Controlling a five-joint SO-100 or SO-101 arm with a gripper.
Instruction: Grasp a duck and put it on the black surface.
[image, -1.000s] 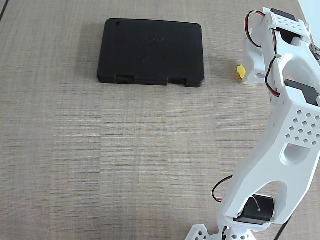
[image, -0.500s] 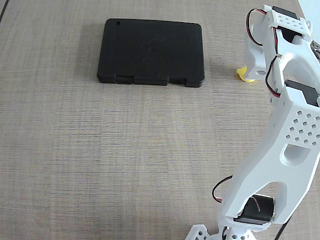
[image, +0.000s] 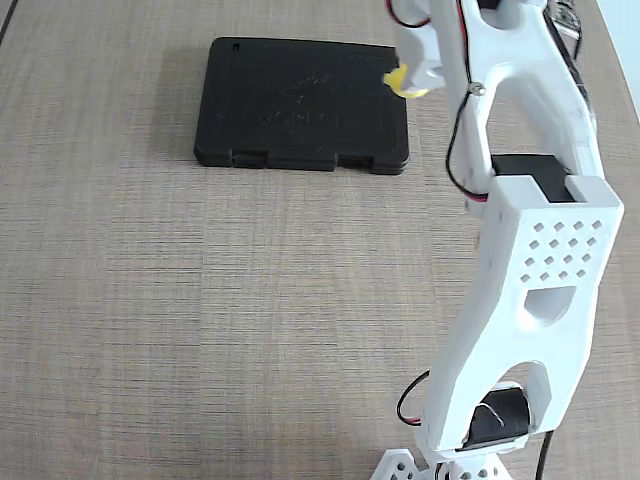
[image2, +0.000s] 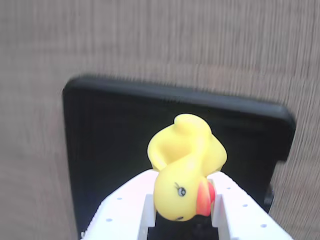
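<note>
The yellow duck (image2: 185, 167) with its red-orange beak is pinched between my white fingers (image2: 125, 205), head tipped toward the camera in the wrist view. My gripper (image2: 182, 202) is shut on it and holds it above the black surface (image2: 110, 145). In the fixed view only a bit of the duck (image: 405, 82) shows at the gripper (image: 418, 75), over the right edge of the black slab (image: 300, 100), which lies at the top middle of the table with notches on its near edge.
The wood-grain table (image: 200, 300) spreads around the slab. My white arm (image: 530, 270) and its base take up the right side of the fixed view, with red and black wires along it.
</note>
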